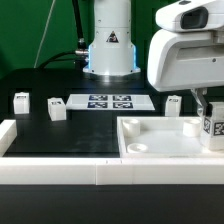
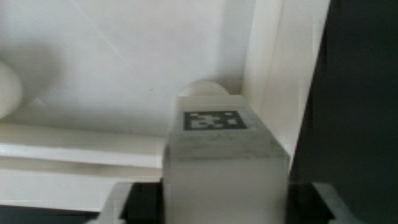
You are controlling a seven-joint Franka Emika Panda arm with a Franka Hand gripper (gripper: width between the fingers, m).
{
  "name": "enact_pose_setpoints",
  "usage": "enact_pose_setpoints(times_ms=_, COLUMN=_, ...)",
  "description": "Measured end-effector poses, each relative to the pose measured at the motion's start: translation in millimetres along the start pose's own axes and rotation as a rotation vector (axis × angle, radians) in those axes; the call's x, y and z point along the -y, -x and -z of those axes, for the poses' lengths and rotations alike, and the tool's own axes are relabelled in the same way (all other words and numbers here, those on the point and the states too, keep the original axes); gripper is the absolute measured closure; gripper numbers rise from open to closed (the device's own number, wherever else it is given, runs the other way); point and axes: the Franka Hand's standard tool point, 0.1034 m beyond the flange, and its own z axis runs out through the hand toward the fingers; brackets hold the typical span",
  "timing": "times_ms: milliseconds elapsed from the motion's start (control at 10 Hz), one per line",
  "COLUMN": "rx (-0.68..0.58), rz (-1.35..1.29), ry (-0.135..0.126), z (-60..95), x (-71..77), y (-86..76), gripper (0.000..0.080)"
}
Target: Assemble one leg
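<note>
My gripper (image 1: 211, 118) is shut on a white leg (image 1: 213, 127) with a black-and-white tag on its face. It holds the leg upright over the corner of the big white square tray-like part (image 1: 150, 143) at the exterior view's right. In the wrist view the leg (image 2: 221, 155) fills the gap between the fingers (image 2: 135, 206), its far end reaching down toward the tray's inner corner (image 2: 222, 88). Whether it touches the tray is unclear. Three more legs stand on the black table: two at the left (image 1: 21, 100) (image 1: 56, 110) and one behind the tray (image 1: 174, 101).
The marker board (image 1: 110, 101) lies flat in front of the robot base (image 1: 110, 50). A low white wall (image 1: 60, 172) runs along the front edge and up the left side (image 1: 8, 133). The tray has round sockets near its corners (image 1: 131, 125).
</note>
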Motion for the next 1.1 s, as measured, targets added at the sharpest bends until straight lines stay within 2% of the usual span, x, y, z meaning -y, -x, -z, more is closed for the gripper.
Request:
enact_pose_setpoints(times_ms=300, rx=-0.006, rz=-0.466, ry=-0.021, z=-0.7, x=-2.0, y=-0.7, gripper=0.0511)
enact_pose_setpoints(times_ms=700, rx=-0.006, rz=-0.892, ry=-0.039, z=-1.5, x=-4.3, y=-1.3, gripper=0.0509)
enact_pose_setpoints(times_ms=1100, rx=-0.011, rz=-1.445, ry=-0.059, z=-1.8, x=-5.2, y=-1.1, gripper=0.0509)
